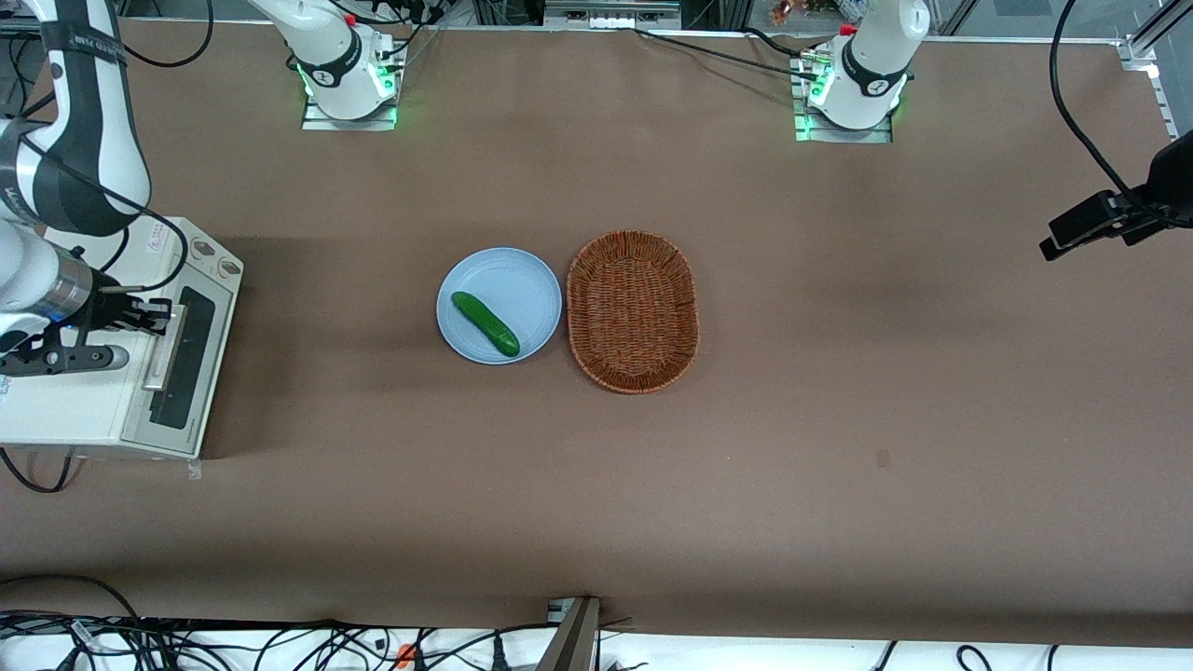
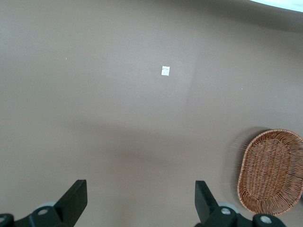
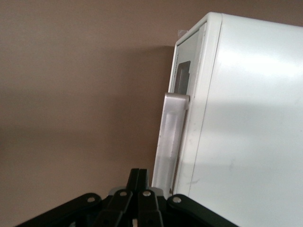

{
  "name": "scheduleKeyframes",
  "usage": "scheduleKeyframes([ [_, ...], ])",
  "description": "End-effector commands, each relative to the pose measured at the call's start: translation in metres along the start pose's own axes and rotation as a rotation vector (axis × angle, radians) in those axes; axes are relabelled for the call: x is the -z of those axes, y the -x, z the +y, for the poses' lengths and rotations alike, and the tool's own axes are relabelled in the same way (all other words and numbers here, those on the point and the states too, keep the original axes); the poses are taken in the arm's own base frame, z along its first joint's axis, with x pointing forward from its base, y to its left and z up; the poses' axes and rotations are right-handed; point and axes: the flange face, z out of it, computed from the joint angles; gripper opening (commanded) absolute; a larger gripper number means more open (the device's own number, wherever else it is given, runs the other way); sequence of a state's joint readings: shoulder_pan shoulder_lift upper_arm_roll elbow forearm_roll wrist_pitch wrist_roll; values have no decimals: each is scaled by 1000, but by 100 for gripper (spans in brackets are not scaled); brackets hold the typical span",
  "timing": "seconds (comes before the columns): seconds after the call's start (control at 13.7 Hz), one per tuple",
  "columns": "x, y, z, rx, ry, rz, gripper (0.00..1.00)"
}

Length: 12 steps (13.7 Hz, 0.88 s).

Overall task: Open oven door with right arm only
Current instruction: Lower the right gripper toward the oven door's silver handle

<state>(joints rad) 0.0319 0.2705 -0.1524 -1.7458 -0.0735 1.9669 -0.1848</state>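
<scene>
Silver, the oven door's (image 1: 184, 359) bar handle (image 1: 164, 347) lies lengthwise just ahead of the right arm's gripper (image 1: 160, 315), fingers pressed shut, above the oven (image 1: 93, 410) at the working arm's table end.

No legible text, brand or number anywhere. Only a small red-and-white sticker (image 1: 152, 240) on top of the oven (image 1: 84, 410), with a red warning-triangle sign and print too small to read. Round logo marks on the arm bases (image 1: 328, 77), unreadable. A small white tag (image 2: 165, 71) on the table (image 1: 839, 466), blank as far as can be told. Nothing printed on the oven door (image 3: 182, 80) or its handle (image 3: 168, 142). No markings visible on the gripper (image 1: 160, 315), poised at the handle with fingers together.
</scene>
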Motion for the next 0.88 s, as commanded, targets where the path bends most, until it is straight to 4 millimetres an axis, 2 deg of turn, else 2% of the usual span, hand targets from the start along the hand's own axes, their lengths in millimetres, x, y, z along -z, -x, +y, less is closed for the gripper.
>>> scheduleKeyframes([
  [0.0,-12,0,11,6,17,22,0],
  [0.51,-41,-4,20,-5,25,32,0],
  [0.8,-64,3,26,-19,25,29,0],
])
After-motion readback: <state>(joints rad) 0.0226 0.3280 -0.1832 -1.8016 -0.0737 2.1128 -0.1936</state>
